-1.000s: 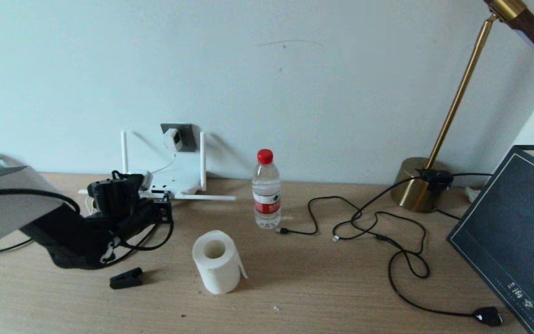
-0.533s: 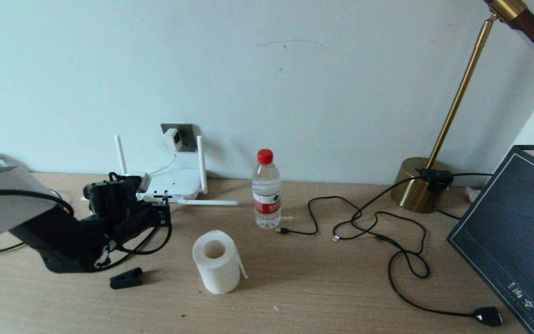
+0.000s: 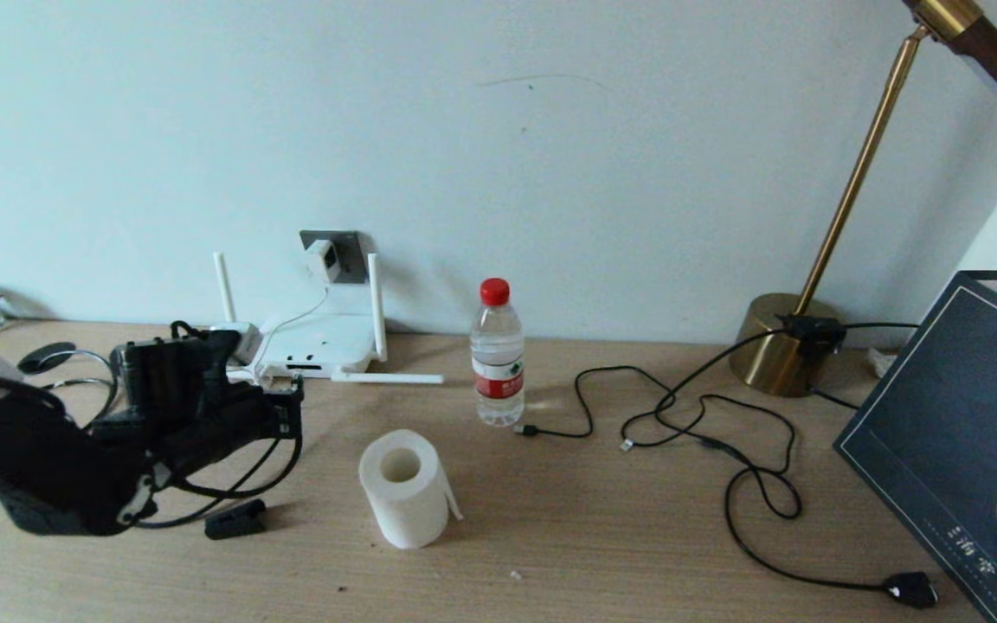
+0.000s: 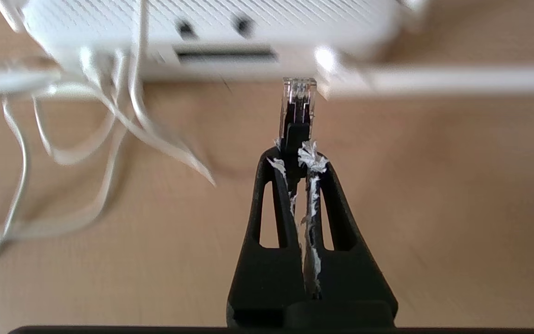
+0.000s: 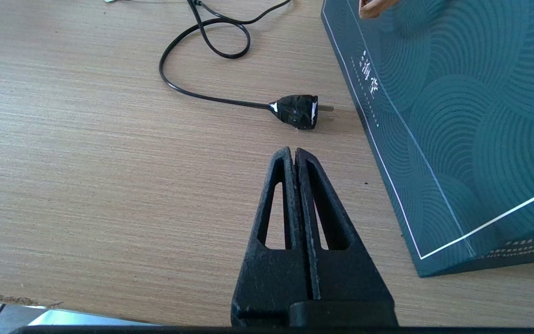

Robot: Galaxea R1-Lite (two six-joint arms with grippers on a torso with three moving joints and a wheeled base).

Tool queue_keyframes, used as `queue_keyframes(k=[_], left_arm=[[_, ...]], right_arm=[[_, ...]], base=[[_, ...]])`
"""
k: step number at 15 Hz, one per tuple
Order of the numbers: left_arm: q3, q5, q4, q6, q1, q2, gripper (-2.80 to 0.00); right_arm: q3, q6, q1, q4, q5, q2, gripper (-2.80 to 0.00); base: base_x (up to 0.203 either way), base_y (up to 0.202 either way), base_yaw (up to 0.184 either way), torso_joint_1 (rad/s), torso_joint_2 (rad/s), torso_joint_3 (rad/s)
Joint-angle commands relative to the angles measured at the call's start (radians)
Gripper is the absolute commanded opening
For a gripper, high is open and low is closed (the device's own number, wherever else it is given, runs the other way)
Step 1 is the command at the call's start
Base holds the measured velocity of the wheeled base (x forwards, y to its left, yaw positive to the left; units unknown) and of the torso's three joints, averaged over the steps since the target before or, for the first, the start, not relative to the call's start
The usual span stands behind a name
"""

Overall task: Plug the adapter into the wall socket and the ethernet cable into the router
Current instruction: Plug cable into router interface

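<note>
The left gripper (image 4: 297, 155), a black two-fingered clamp, is closed tight on the ethernet cable (image 4: 298, 104), a thin black lead ending in a small clear plastic clip connector; the connector sticks out past the fingertips and points at the edge of the router (image 4: 211, 28) without touching it. In the head view this gripper (image 3: 289, 414) hovers low over the pale wooden desk (image 3: 602, 536), just in front of the router (image 3: 321, 342), a flat white rounded box with slim white stick antennas. Above the router, the adapter (image 3: 322, 258), a small white boxy plug with a thin white cord, sits in the wall socket (image 3: 338, 253), a dark grey square plate on the pale wall. A white paper roll (image 3: 403, 487) stands near the gripper, and a clear water bottle with a red cap (image 3: 497, 355) stands beside the router. The right gripper (image 5: 295, 160) rests well apart with its fingers pressed together and holding nothing, near a black two-pin plug (image 5: 297, 111) and a dark teal patterned box (image 5: 461, 116)
</note>
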Motion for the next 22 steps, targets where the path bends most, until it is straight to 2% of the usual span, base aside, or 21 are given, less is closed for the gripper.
queue_keyframes(k=[1,6,7,9,11,13,14,15,17,19,22], left_arm=[[-0.012,-0.015,0.234,0.001,0.006,-0.118,-2.8],[-0.298,-0.029,0.983,0.021,-0.003,-0.17,-2.8],[-0.334,-0.041,1.093,0.026,-0.016,-0.189,-2.8],[-0.349,-0.086,1.191,0.035,-0.048,-0.225,-2.8],[-0.358,-0.084,1.328,0.086,-0.058,-0.231,-2.8],[-0.392,-0.05,1.476,0.106,-0.094,-0.207,-2.8],[-0.395,-0.035,1.473,0.103,-0.107,-0.173,-2.8],[-0.387,-0.031,1.421,0.095,-0.114,-0.15,-2.8],[-0.326,-0.032,1.193,0.047,-0.131,-0.126,-2.8],[-0.206,-0.011,0.947,0.01,-0.155,-0.113,-2.8],[-0.076,0.046,0.745,-0.047,-0.196,-0.104,-2.8]], right_arm=[[0.0,0.0,0.0,0.002,0.0,0.001,-2.8],[0.0,-0.001,0.0,0.002,0.0,0.001,-2.8],[0.0,0.0,0.0,0.002,0.0,0.001,-2.8],[0.0,0.0,0.0,0.002,0.0,0.001,-2.8],[0.0,-0.001,0.0,0.002,0.0,0.001,-2.8],[0.0,0.0,0.0,0.002,0.0,0.001,-2.8],[0.0,0.0,0.0,0.002,0.0,0.001,-2.8],[0.0,0.0,0.0,0.002,0.0,0.001,-2.8],[0.0,0.0,0.0,0.002,0.0,0.001,-2.8],[0.0,0.0,0.0,0.002,0.0,0.001,-2.8],[0.0,-0.001,0.0,0.002,0.0,0.001,-2.8]], base=[[0.0,0.0,0.0,0.0,0.0,0.0],[0.0,0.0,0.0,0.0,0.0,0.0],[0.0,0.0,0.0,0.0,0.0,0.0],[0.0,0.0,0.0,0.0,0.0,0.0],[0.0,0.0,0.0,0.0,0.0,0.0],[0.0,0.0,0.0,0.0,0.0,0.0],[0.0,0.0,0.0,0.0,0.0,0.0],[0.0,0.0,0.0,0.0,0.0,0.0],[0.0,0.0,0.0,0.0,0.0,0.0],[0.0,0.0,0.0,0.0,0.0,0.0],[0.0,0.0,0.0,0.0,0.0,0.0]])
